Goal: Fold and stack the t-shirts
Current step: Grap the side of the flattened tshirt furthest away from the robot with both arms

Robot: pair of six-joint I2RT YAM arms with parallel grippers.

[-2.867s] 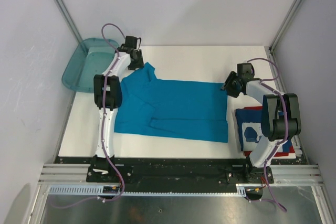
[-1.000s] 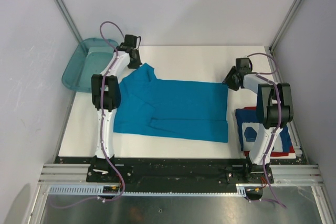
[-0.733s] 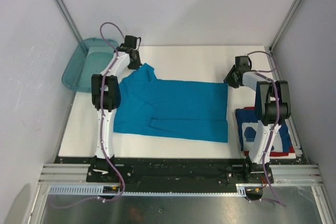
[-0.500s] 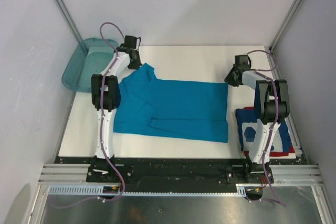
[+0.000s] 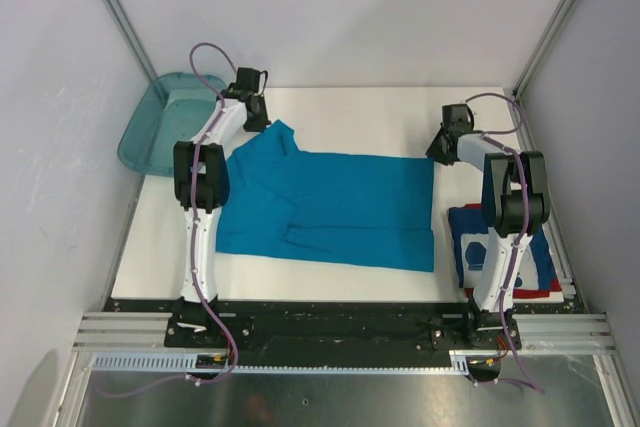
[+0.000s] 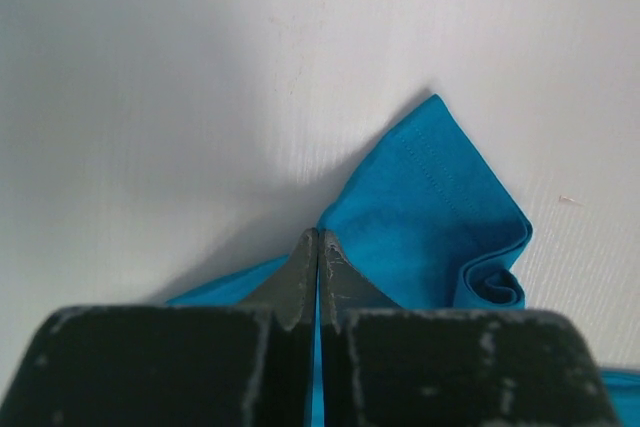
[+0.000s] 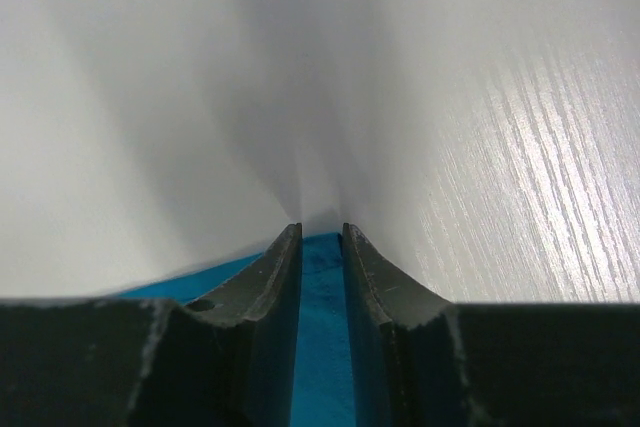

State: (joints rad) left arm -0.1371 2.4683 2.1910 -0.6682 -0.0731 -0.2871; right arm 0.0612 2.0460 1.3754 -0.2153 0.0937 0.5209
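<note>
The left fingers [image 6: 306, 269] are pressing together on the teal-blue t-shirt's [image 5: 340, 197] far-left corner; the right fingers [image 7: 288, 250] are parted around its far-right corner on the counter [image 5: 350, 117].

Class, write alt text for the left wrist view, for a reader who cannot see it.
The left end effector, shut, pinches the edge of a teal-blue t-shirt on a white table, its dark fingers meeting at bottom centre. To their right the cloth curls into a small roll.

White table [image 5: 360, 112], pale grey walls [image 5: 350, 7]
</note>
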